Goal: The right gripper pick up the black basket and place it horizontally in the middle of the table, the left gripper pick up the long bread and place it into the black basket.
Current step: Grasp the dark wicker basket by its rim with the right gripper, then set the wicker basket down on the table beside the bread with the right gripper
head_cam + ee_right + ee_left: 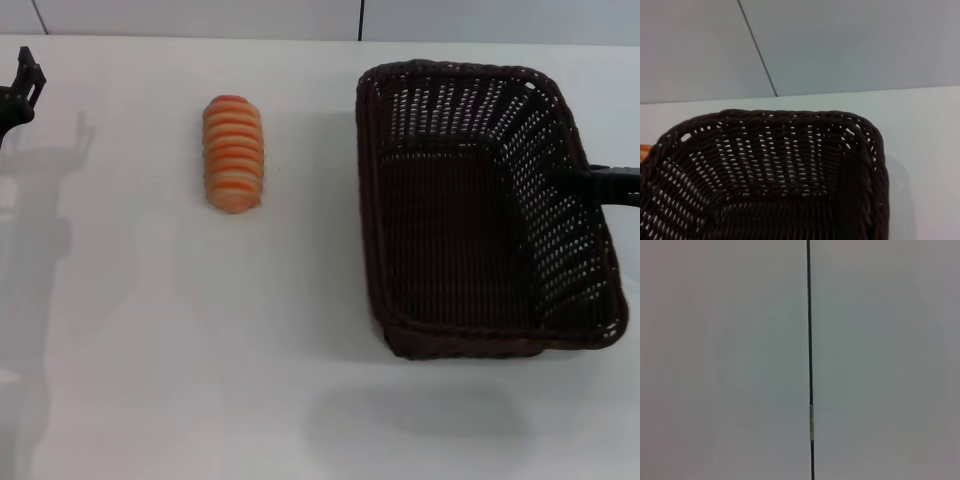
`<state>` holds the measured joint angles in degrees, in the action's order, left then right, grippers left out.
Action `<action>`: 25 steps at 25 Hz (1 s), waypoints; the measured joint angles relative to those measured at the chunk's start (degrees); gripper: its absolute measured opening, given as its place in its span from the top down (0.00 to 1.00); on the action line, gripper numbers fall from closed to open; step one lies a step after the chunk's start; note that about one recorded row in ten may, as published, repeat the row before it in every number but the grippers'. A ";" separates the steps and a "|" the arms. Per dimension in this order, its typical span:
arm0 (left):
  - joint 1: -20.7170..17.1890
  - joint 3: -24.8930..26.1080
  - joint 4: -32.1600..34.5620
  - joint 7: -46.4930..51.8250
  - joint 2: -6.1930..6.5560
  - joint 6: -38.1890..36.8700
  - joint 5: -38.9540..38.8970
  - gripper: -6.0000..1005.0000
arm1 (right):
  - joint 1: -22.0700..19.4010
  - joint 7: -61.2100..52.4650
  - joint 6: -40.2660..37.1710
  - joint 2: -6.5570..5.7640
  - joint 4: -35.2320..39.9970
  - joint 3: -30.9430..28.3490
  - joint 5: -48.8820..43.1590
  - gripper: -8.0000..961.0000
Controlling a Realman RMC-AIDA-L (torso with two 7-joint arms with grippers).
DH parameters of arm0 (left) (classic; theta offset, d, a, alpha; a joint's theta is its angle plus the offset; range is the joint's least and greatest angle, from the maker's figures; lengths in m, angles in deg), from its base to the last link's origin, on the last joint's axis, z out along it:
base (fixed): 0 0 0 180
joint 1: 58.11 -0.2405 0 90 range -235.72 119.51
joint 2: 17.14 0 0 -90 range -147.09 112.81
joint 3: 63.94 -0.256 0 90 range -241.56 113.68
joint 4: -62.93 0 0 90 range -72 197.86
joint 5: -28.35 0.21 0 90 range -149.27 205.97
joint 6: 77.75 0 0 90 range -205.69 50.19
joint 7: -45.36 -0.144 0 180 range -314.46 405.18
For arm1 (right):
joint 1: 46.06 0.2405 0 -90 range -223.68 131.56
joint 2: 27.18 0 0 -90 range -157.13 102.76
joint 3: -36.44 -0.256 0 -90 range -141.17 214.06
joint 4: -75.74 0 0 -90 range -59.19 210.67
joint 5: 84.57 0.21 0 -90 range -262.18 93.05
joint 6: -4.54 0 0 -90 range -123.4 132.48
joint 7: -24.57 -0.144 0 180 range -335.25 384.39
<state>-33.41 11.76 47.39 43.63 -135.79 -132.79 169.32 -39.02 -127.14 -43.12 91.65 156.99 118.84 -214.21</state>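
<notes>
The black basket (480, 210) is met at its right-edge rim by the right gripper (612, 185); jaw state cannot be told. A shallow hold could tip it toward the long bread (233, 153).

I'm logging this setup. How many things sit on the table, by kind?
Basket: 1
Bread: 1
Total: 2, both on the table.
</notes>
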 joint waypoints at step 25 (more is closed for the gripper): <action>0.20 0.13 -0.02 0.00 -0.09 0.74 -0.03 0.18 | 0.68 15.91 -8.44 -0.34 8.84 -4.42 8.85 0.76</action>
<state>-33.21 11.89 47.38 43.63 -135.88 -132.05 169.30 -38.34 -111.23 -51.56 91.31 165.83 114.42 -205.36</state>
